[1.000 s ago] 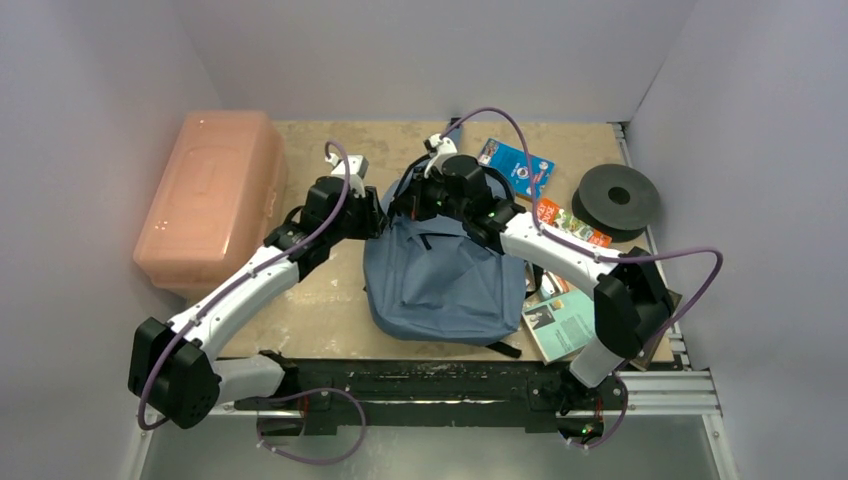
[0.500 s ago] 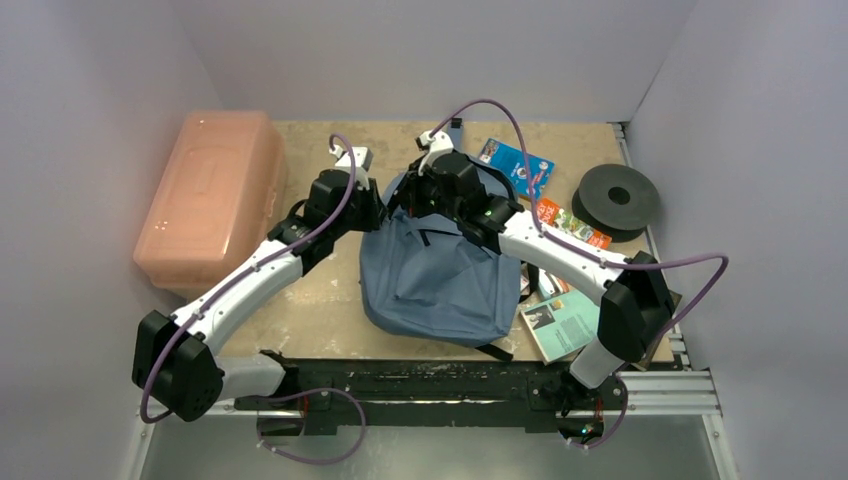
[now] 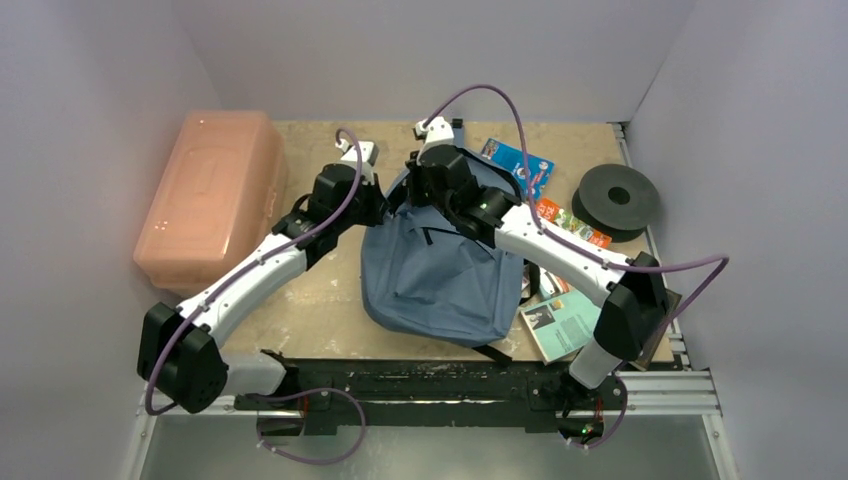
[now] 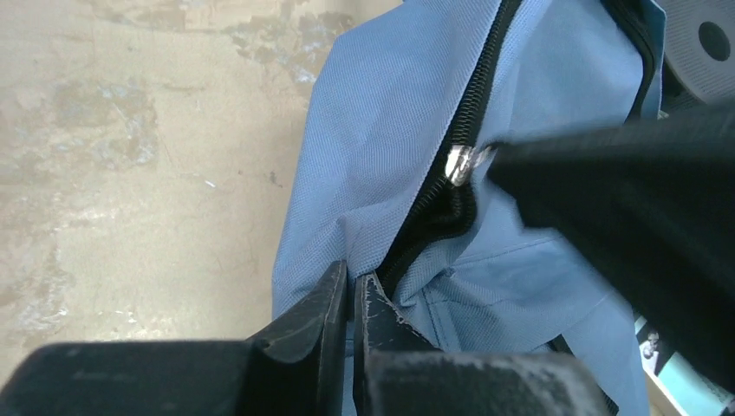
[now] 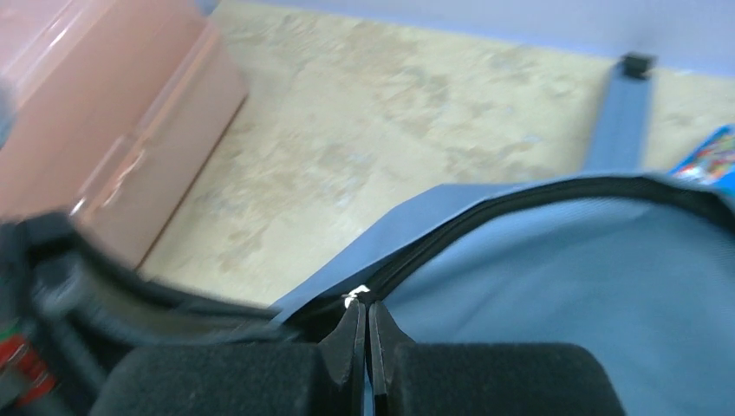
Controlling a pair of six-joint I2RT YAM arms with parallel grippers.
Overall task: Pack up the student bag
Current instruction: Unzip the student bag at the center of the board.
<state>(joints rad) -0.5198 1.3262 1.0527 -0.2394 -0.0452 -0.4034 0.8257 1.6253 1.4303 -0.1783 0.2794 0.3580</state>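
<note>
A second ago the left tool [image 4: 354,282] stood partly apart. Now its fingers are pressed together on a fold of the student bag [image 3: 440,270], just beside the near end of the black zipper. The right tool [image 5: 364,316] was already closed and has stayed so, nipping the small silver zipper pull [image 4: 459,163] at its tips. Both wrists have drifted a little toward the far wall, the right one more. More of the bag's upper right shoulder now shows behind that arm, and its purple cable arches higher. The bag's lower edge has hardly moved.

The bag lies flat in the middle of the worktop [image 3: 320,290], its top toward the far wall under the two tools and its bottom toward the arm bases. It is soft blue-grey cloth, creased across the front, with a short black pocket zip below the top. A black strap end pokes out at its lower right corner. In the left wrist view the teeth are meshed beyond the pull. Between the pull and the left tool they part into a dark gap.

A salmon-pink plastic box [image 3: 210,195] sits well to the left of the bag. A blue packet [image 3: 517,165], a black disc [image 3: 620,198] and booklets [image 3: 560,320] lie to its right.
</note>
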